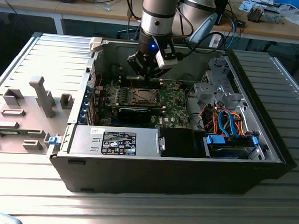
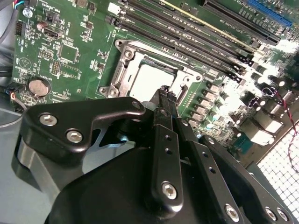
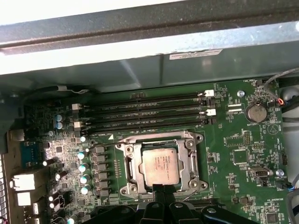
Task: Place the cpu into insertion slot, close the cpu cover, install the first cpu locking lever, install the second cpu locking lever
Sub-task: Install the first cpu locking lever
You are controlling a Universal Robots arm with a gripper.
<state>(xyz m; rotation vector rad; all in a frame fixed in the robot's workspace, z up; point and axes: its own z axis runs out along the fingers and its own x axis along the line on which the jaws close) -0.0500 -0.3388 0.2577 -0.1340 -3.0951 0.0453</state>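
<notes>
The cpu (image 3: 160, 165), a silvery-grey square chip, lies flat in the insertion slot (image 3: 122, 167) on the green board. In the second wrist view the cpu (image 2: 148, 78) sits inside the same metal-rimmed insertion slot (image 2: 122, 52). The cpu cover (image 3: 192, 162), a thin metal frame, lies down around the chip, which shows through its window. My gripper (image 2: 164, 91) hovers over the socket's edge with its black fingers pressed together and nothing visible between them. Its tips (image 3: 161, 187) reach the rim of the frame. From outside, the gripper (image 1: 148, 76) hangs just behind the insertion slot (image 1: 142, 96) inside the open computer case.
Long black memory slots (image 3: 145, 114) run beside the socket. A silvery box with a black label (image 1: 119, 142) and a drive cage with blue and orange cables (image 1: 228, 123) fill the case's front and right. The case walls (image 1: 97, 55) rise around the board. A grey fixture (image 1: 41, 95) stands at the exterior view's left.
</notes>
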